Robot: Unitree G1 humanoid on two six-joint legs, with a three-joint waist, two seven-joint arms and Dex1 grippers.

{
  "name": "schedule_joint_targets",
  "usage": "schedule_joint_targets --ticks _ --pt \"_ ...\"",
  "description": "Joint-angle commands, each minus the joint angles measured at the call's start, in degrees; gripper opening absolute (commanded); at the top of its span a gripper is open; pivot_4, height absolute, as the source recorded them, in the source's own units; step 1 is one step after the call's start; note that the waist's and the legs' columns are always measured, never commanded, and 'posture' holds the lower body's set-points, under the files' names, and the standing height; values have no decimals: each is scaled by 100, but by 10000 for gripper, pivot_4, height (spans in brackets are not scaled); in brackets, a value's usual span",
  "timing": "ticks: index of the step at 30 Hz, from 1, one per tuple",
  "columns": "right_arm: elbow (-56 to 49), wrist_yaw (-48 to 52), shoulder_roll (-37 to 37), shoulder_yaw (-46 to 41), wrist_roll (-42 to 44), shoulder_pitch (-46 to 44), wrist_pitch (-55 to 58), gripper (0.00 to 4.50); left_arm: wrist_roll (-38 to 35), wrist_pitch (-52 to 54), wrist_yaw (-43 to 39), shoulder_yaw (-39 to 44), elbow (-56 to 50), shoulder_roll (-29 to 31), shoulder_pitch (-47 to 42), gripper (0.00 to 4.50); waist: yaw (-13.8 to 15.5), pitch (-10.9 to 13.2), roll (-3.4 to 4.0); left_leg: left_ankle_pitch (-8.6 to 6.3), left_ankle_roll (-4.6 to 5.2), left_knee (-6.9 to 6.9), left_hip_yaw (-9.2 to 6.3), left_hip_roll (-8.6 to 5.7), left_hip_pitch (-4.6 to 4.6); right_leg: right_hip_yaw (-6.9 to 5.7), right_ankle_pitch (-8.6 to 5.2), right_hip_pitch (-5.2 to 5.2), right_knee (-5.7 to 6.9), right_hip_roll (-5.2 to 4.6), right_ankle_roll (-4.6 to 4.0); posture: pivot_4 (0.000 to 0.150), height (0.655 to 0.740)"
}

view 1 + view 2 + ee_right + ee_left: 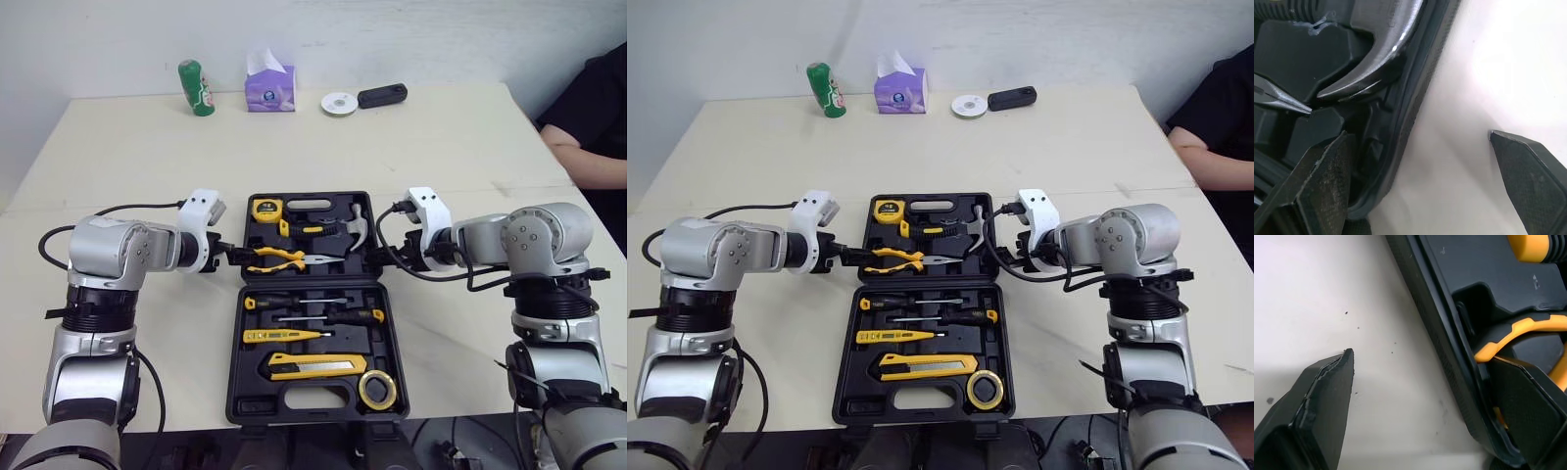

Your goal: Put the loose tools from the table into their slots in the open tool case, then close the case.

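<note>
Tape roll (377, 389) and knife (315, 366) slotted in near half of open tool case (233, 372), lying mid-counter (147, 157). Left jaws wide apart, straddling far half's left wall beside pliers (284, 258), gripping nothing. Right jaws equally wide, straddling right wall beside hammer (355, 227), empty.

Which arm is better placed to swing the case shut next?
Neither clearly: left gripper and right gripper are both open, each straddling a side wall of the tool case at its far half. Probably a two-arm lift.
</note>
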Motion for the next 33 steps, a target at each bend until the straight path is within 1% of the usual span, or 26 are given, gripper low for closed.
schedule_joint_targets --ticks 1,8,9,11,12,14,16,17,18,19,21,22,23,28,31,33 --pt "72 -133 -89 -2 9 -123 30 44627 52 39 41 58 -68 0 -127 45000 -1 0 0 0 0 0 0 0 0 0 0 0 0 0 0 1500 7400" --pt "256 -237 13 141 -43 -178 30 44627 96 114 195 95 -128 -106 -7 45000 1 -3 -4 0 0 1 0 -1 1 0 0 0 1 0 0 1500 7400" --pt "284 -231 22 152 -41 -173 30 42380 83 145 210 117 -152 -137 8 45000 0 -4 -7 0 0 1 0 -1 1 0 0 0 1 0 0 1500 7400" --pt "352 -248 31 144 13 -174 30 36711 67 196 240 146 -198 -192 25 45000 3 -5 -9 0 0 2 0 -1 2 -1 0 1 1 -1 0 1500 7400" --pt "382 -270 37 133 46 -175 30 31670 59 224 255 158 -225 -220 35 42450 4 -6 -9 0 0 2 0 -1 2 -1 0 1 1 0 0 1500 7400" --pt "430 -333 65 100 96 -194 30 21442 25 328 290 253 -288 -335 39 36387 15 -7 -11 0 0 2 0 -1 2 -1 0 2 2 -1 0 1500 7400" --pt "493 -401 104 56 156 -220 30 11762 10 401 298 303 -351 -408 33 27748 19 -12 -20 0 0 4 -1 -2 2 -2 0 3 2 -1 1 1500 7400" --pt "512 -430 119 41 182 -228 30 9170 16 417 306 309 -379 -427 36 25463 16 -16 -27 0 0 4 -2 -2 2 -2 1 4 2 -1 1 1500 7400" --pt "521 -454 126 35 204 -233 30 3400 22 427 313 315 -398 -440 38 20412 8 -22 -37 0 0 6 -3 -2 2 -2 1 4 3 -2 1 1500 7400" --pt "561 -503 176 -12 224 -247 30 387 10 473 325 368 -418 -514 52 16525 12 -27 -44 0 0 5 -3 -2 2 -2 1 4 2 -1 1 1500 7400" --pt "598 -625 282 -118 275 -259 30 0 -30 622 341 489 -515 -681 96 9280 15 -29 -47 0 0 7 -3 -2 4 -2 1 7 2 -2 2 1500 7400" --pt "613 -689 334 -178 304 -263 30 0 -65 665 350 549 -552 -751 117 6580 10 -29 -46 0 0 8 -4 -2 5 -1 1 9 2 -2 2 1500 7400" --pt "614 -755 381 -238 340 -262 30 0 -116 684 365 598 -584 -801 145 5088 5 -29 -46 0 0 8 -3 -2 7 -1 1 9 2 -1 2 1500 7400" --pt "484 -1077 686 -647 285 -288 30 0 -105 687 520 838 -711 -1003 164 4449 1 -30 -46 3 -4 9 -2 0 9 3 1 9 4 0 2 1500 7400" --pt "171 -1165 993 -992 22 -343 -26 0 -29 556 655 1198 -734 -1286 50 4407 3 -29 -46 5 -6 10 -1 0 8 4 1 9 6 0 2 1500 7400" --pt "-195 -997 961 -810 -165 -263 -658 0 62 95 769 1324 -737 -1383 1 3995 15 -28 -45 7 -8 9 -2 -1 4 4 2 5 8 1 2 1500 7400"
